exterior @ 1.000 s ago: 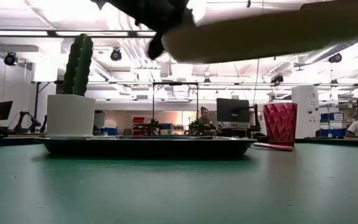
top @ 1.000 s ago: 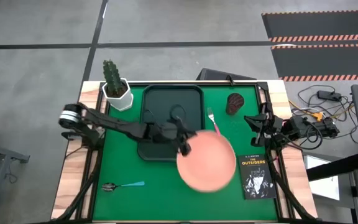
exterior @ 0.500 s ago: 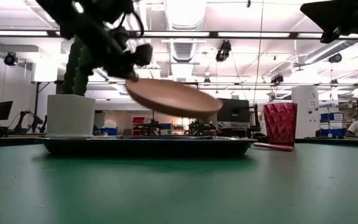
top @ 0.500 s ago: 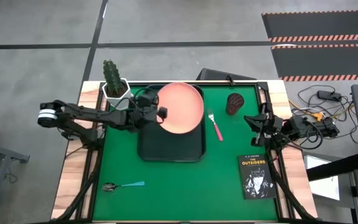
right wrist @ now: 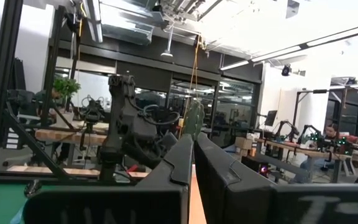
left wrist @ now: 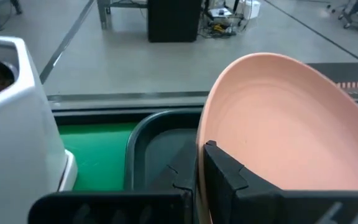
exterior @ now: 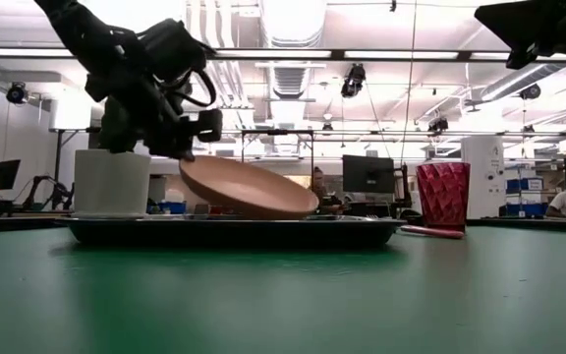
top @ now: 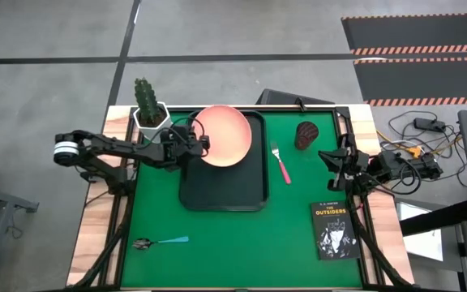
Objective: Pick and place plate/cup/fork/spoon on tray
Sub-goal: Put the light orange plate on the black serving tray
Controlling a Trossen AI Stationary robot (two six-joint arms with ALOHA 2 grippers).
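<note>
The left gripper point(top: 199, 146) holds the plate point(top: 221, 136) by its rim, its fingers point(left wrist: 229, 177) clamped narrow on the near edge. In the low view the plate point(exterior: 247, 187) hangs tilted, its far edge low over the tray point(exterior: 229, 229) and its gripped edge raised; whether that far edge already touches the tray cannot be told. From above, the plate sits over the tray's point(top: 217, 191) back part, just ahead of the fingers.

The step in hand appears to be setting the plate down on the tray. The next move likely calls for lowering the gripped edge until the plate lies flat, then spreading the fingers and drawing back without dragging the rim. The white cactus pot point(top: 152, 120) stands just beside the fingers, so the withdrawal needs care on that side.

The cup point(top: 306, 135) and the fork point(top: 280, 165) lie on the green desk point(top: 242, 243) beyond the plate from the fingers, off the tray; the spoon point(top: 159, 242) lies well apart, near the front edge.

The right gripper point(top: 336, 159) waits at the desk's right edge, its fingers point(right wrist: 179, 163) pressed together and empty.

A black book point(top: 333, 229) near the right arm reads "THE OUTSIDERS".
</note>
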